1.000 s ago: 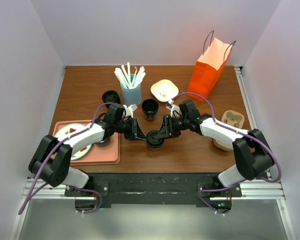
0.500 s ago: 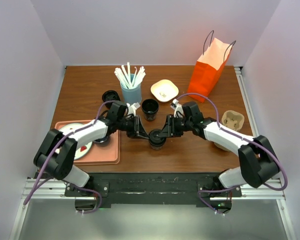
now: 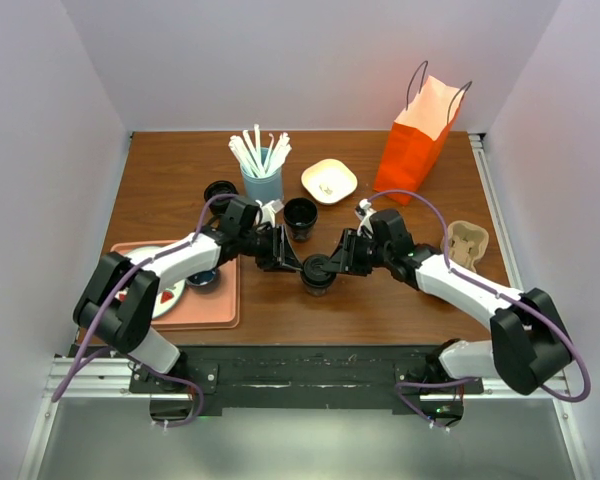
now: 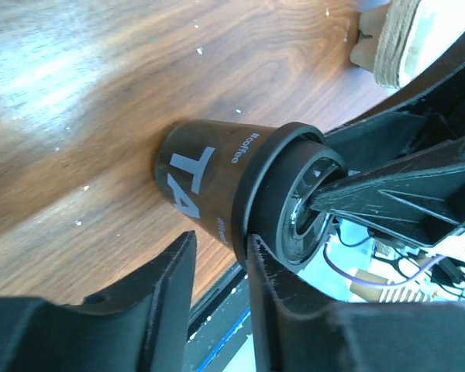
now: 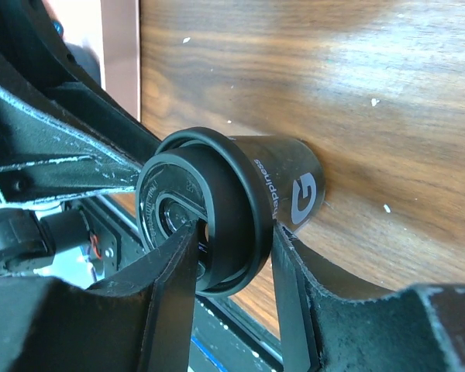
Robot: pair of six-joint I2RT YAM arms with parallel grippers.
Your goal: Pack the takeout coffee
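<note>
The takeout coffee [image 3: 317, 272], a black tapered cup with a round black lid, stands on the wood table between both arms. My right gripper [image 3: 332, 266] is shut on it. In the right wrist view one finger presses into the lid's top and the other sits against the cup's [image 5: 287, 194] side under the rim, either side of my right gripper [image 5: 232, 232]. My left gripper [image 3: 288, 262] is open just left of the cup. In the left wrist view its fingers [image 4: 221, 244] stand apart with the lid rim of the cup [image 4: 217, 178] between them.
An orange paper bag [image 3: 420, 135] stands at the back right. A light blue tumbler of white straws [image 3: 261, 182], a dark mug [image 3: 300, 215], a white dish [image 3: 329, 181] and a black lid [image 3: 221, 192] sit behind. A cardboard cup carrier [image 3: 465, 243] lies right, a pink tray [image 3: 205, 305] left.
My left gripper has opened and drawn back a little from the cup. The right gripper keeps its hold, and the cup has shifted slightly right and away.
</note>
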